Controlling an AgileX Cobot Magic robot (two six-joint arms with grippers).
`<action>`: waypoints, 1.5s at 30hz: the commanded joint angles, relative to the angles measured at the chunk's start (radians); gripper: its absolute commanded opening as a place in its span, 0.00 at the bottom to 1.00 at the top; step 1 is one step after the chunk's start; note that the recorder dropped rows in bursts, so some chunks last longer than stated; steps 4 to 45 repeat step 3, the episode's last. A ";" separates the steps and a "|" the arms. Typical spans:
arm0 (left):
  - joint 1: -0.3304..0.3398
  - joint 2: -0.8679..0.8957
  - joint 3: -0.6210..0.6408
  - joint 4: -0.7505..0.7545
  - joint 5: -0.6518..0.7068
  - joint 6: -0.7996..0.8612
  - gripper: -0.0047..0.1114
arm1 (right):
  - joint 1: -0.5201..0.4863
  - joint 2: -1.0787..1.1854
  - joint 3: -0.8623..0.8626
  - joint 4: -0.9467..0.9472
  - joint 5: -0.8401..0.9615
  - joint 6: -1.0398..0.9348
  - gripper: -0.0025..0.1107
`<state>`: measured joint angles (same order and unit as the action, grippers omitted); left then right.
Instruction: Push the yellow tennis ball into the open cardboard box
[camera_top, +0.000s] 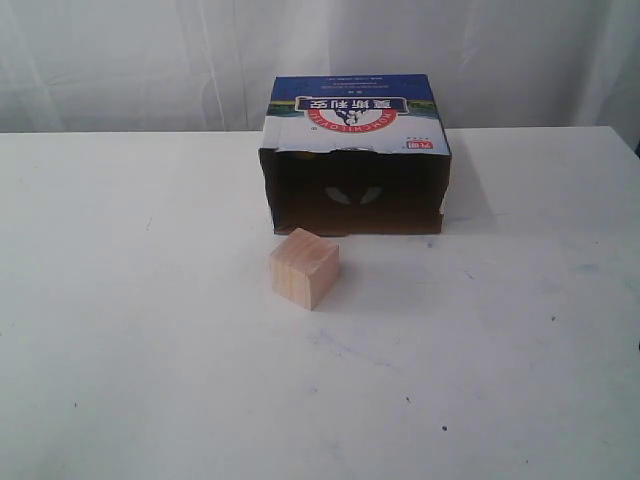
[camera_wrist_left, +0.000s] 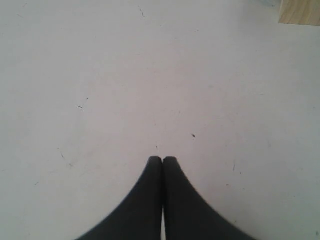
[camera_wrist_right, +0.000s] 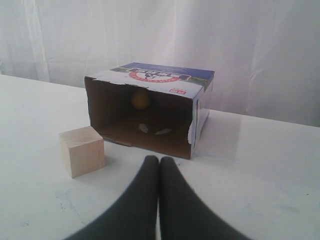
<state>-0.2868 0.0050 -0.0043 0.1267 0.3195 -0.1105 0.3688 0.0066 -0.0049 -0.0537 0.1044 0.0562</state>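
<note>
The open cardboard box (camera_top: 355, 112) lies on its side at the back of the white table, its dark opening facing the front. In the right wrist view the yellow tennis ball (camera_wrist_right: 141, 99) sits deep inside the box (camera_wrist_right: 160, 75), dim in the shadow. In that view my right gripper (camera_wrist_right: 159, 159) is shut and empty, a short way in front of the box's opening. My left gripper (camera_wrist_left: 162, 159) is also shut and empty, over bare table. Neither gripper shows in the exterior view.
A pale wooden cube (camera_top: 304, 267) stands just in front of the box's left half, also seen as the cube (camera_wrist_right: 82, 151) beside my right gripper and as the cube's corner (camera_wrist_left: 299, 11) in the left wrist view. White curtains hang behind the table.
</note>
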 joint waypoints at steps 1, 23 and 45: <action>-0.005 -0.005 0.004 0.002 0.017 0.002 0.04 | -0.007 -0.007 0.005 0.002 0.006 -0.008 0.02; -0.005 -0.005 0.004 0.002 0.017 0.002 0.04 | -0.007 -0.007 0.005 0.002 0.006 -0.008 0.02; -0.005 -0.005 0.004 0.002 0.017 0.002 0.04 | -0.007 -0.007 0.005 0.002 0.006 -0.008 0.02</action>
